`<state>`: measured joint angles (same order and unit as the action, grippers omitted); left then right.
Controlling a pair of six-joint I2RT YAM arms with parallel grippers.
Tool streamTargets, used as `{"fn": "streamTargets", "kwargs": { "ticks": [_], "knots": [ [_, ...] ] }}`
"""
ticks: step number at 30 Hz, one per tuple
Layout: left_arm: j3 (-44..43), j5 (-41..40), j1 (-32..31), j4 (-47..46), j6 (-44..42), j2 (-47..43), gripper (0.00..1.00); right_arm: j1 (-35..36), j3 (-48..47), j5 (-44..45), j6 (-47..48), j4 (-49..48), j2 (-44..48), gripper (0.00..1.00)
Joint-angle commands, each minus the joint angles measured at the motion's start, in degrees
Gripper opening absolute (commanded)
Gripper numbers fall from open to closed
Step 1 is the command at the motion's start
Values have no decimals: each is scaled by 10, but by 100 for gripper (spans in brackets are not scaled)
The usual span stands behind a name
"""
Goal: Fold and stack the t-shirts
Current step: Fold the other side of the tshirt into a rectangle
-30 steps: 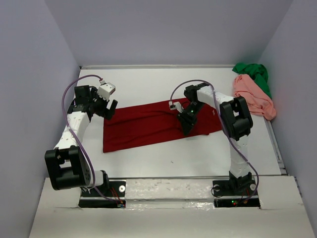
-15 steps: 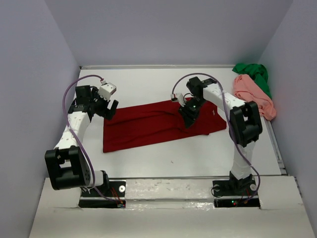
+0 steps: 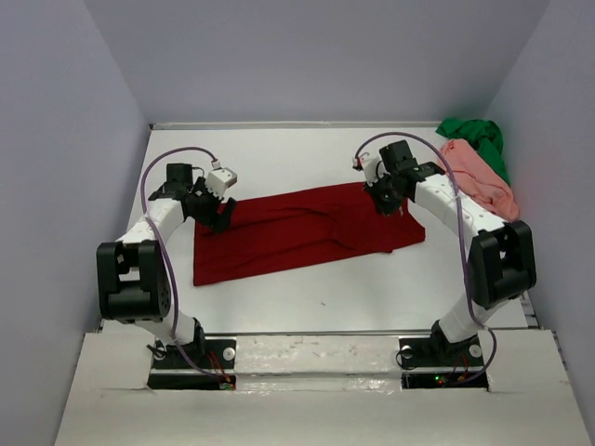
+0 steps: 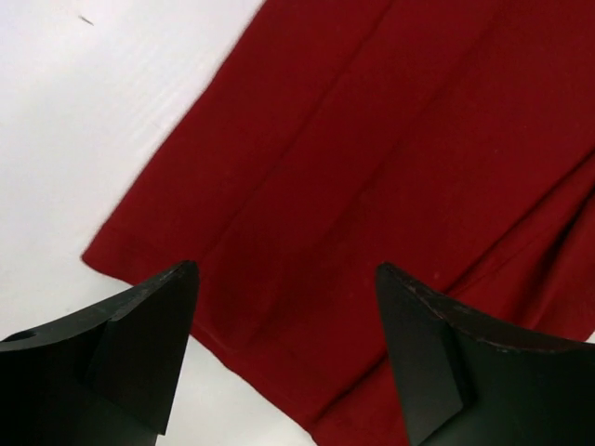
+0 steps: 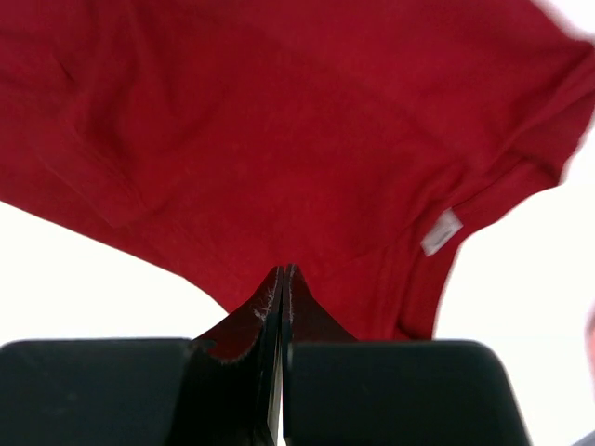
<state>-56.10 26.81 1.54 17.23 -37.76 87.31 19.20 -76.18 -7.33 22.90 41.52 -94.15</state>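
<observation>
Red shirt (image 3: 288, 237) is lying spread mid-worktop (image 3: 279, 153). Right pincer (image 3: 384, 199) is hovering shut and empty over its right end, and left pincer (image 4: 285, 269) is hovering wide open over its left end, likely readying a fold. Pink shirt (image 3: 476, 177) and green shirt (image 3: 476, 136) are waiting in the far right corner.

Top cam sits high behind the arm bases at 6 o'clock, facing 12 and down, far enough back to take in the whole table (image 3: 279, 153). Left wrist cam is at about 9 o'clock, close over the dark red t-shirt (image 4: 372, 167), looking down and toward 3, with the left gripper (image 4: 286, 268) at the frame's bottom edge. Right wrist cam is at about 2 o'clock, just as close, looking down past the right gripper (image 5: 282, 271). All three views share that shirt, and each wrist cam sees its own end of it.
</observation>
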Motion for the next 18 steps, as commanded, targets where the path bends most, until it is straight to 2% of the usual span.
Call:
{"fn": "streamTargets", "kwargs": {
  "ticks": [1,9,14,18],
  "knots": [
    [-19,20,-2,14,-25,23,84,-1,25,12,-22,-28,-12,0],
    [-32,-39,-2,20,-57,42,68,-1,28,19,-14,-27,-43,0],
    [-27,-68,-2,19,-74,44,68,-1,21,21,-13,-24,-60,0],
    [-25,-55,7,21,-83,51,62,-1,19,21,-11,-22,-70,0]
  ]
}}
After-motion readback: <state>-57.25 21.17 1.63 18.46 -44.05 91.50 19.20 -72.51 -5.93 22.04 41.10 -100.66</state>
